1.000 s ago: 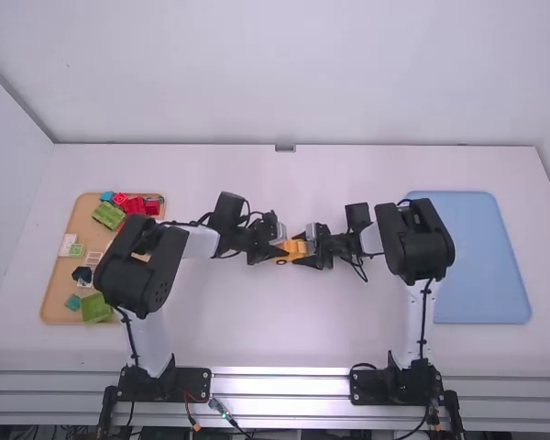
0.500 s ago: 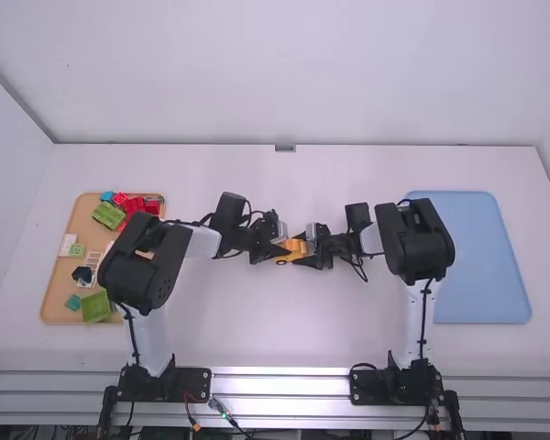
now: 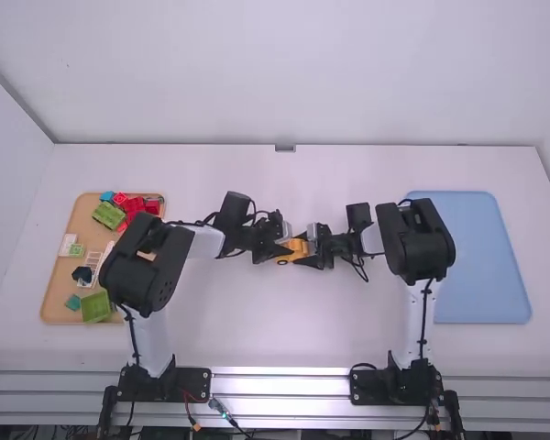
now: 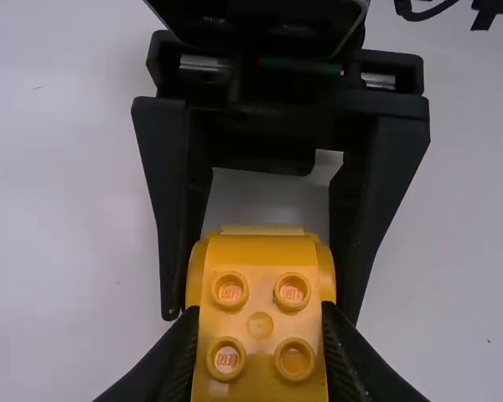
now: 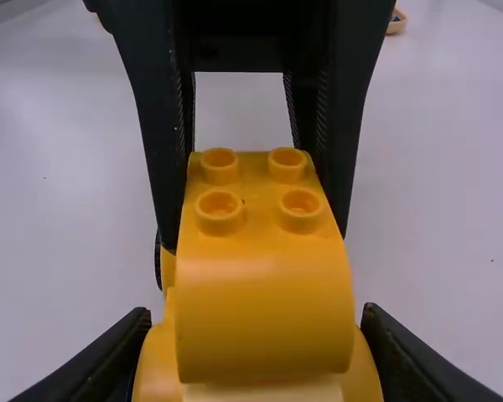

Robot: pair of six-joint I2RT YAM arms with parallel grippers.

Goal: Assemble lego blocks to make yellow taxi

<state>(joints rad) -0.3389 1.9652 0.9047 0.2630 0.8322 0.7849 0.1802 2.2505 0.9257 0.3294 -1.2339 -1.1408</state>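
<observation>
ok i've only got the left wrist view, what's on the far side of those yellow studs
Observer: A smooth, curved yellow brick face, with the right hand gripping low beside it.
Operator: got it, and where's the blue tray
Observer: The blue tray is on the table's right side, beyond the right arm.
Operator: any loose bricks about
Observer: Red ones sit in the tan tray at the left.

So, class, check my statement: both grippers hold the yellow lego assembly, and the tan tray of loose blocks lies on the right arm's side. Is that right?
Not quite: the tan tray of loose blocks lies on the left arm's side, as the high view shows. Both grippers do hold the yellow lego assembly.
</observation>
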